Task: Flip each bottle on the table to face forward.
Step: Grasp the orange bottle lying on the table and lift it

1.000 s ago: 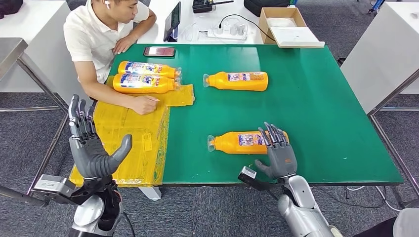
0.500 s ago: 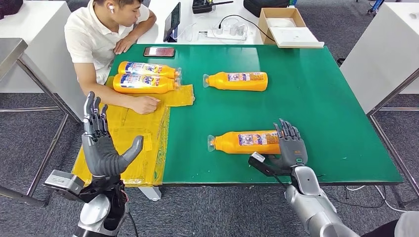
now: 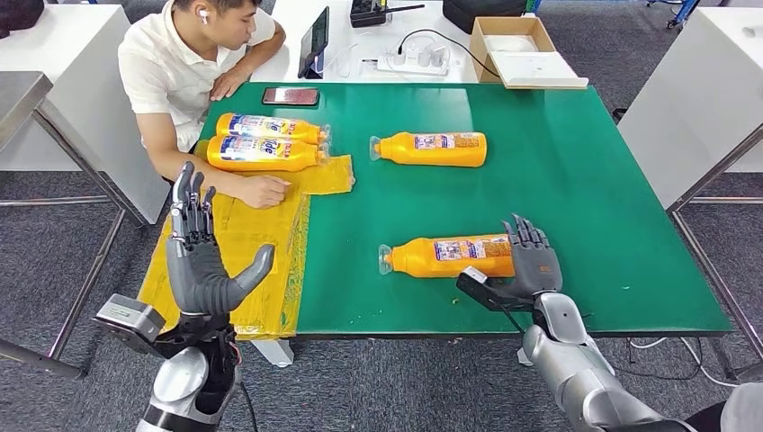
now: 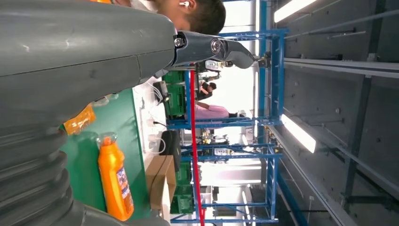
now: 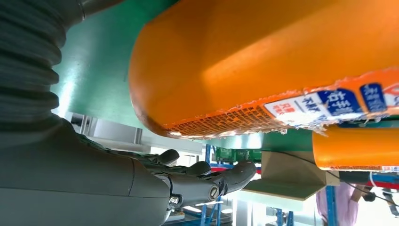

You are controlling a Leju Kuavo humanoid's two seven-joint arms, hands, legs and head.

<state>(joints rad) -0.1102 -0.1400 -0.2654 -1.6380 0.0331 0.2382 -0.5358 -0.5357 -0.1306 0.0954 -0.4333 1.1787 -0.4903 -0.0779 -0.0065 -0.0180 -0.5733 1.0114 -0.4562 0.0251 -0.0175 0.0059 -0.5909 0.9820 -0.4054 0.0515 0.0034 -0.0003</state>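
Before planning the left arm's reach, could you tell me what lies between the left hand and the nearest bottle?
In the head view, the seated man's forearm, over yellow packaging, separates the left hand from the nearest bottle.

Green-topped rectangular table [image 3: 576,180], metal legs, grey carpet floor under it. Directly on the green surface: an orange plastic bottle [image 3: 445,256] lying on its side near the front edge, cap pointing left, label up; a second orange plastic bottle [image 3: 430,148] on its side further back, same orientation, well apart from the first. Flattened yellow plastic sheeting [image 3: 243,261] covers the table's left strip and overhangs the front-left corner. Two more orange bottles with blue-white labels [image 3: 265,141] lie side by side at the back left, touching each other. A dark smartphone [image 3: 290,94] lies flat at the back edge.
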